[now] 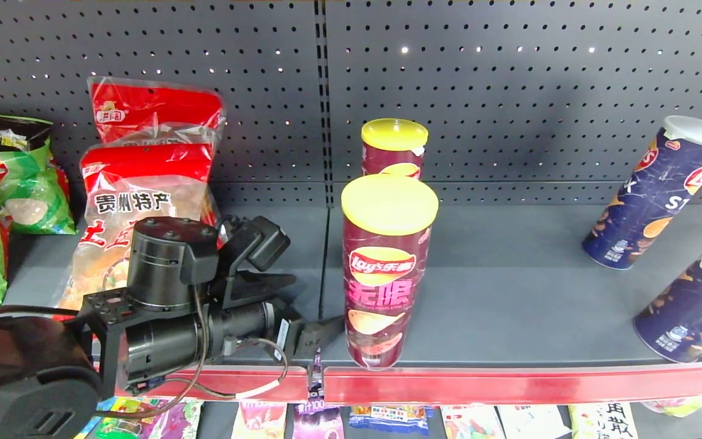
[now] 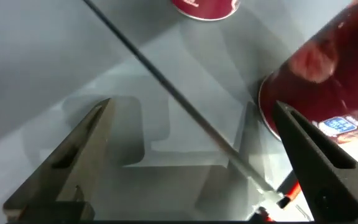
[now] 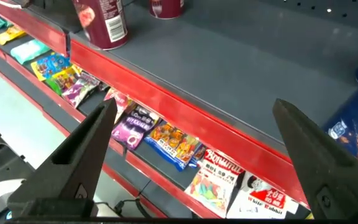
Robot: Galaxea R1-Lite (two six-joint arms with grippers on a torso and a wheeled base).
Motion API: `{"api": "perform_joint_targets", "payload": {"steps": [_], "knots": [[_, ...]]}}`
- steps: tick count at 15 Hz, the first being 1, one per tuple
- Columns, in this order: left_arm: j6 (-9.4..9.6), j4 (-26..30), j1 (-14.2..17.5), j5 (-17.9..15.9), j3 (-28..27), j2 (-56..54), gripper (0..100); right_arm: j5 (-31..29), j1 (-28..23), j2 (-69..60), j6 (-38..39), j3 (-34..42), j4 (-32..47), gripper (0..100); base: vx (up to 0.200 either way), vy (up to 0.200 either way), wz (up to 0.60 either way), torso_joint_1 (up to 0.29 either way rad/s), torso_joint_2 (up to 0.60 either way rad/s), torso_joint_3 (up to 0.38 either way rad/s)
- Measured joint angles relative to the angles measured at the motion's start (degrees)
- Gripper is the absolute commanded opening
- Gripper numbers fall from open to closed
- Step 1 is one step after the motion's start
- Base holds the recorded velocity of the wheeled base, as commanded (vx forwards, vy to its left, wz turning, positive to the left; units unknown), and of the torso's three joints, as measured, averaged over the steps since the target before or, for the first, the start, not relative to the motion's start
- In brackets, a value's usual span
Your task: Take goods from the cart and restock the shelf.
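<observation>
Grey pegboard backs a grey shelf [image 1: 509, 292] with a red front rail [image 1: 509, 384], and the relation that matters sits at that rail. The left gripper [image 1: 322, 333] lies low over the shelf's front edge, jaws spread apart with nothing between them. The front maroon chip canister [image 1: 387, 274] stands upright just off the gripper's right-hand finger [image 2: 303, 143], its long axis vertical and so square to the gripper's level reach. In the left wrist view the canister's base sits right beside that fingertip, outside the open gap; whether they touch cannot be told. A second maroon canister [image 1: 393, 149] stands straight behind the first, farther ahead of the gripper. The front canister rests on its own base at the shelf edge, so the placing looks done. The coming move is probably a straight pull-back, and any swing toward the gripper's right could knock the tall can over. The right gripper [image 3: 194, 111], also spread and empty, hovers out in front of the rail near two leaning blue canisters [image 1: 655, 195], well apart from the maroon one, so the left arm is by far the nearer.
</observation>
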Motion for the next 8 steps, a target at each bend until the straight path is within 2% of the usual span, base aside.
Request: {"api": "perform_joint_targets", "payload": {"steps": [8], "knots": [[-0.22,-0.02,-0.89,0.06,0.1,0.91,100,0.0,-0.11,-0.07,1.0,0.11,0.02,100,0.0,0.0,0.0,0.0,0.0,0.0]]}}
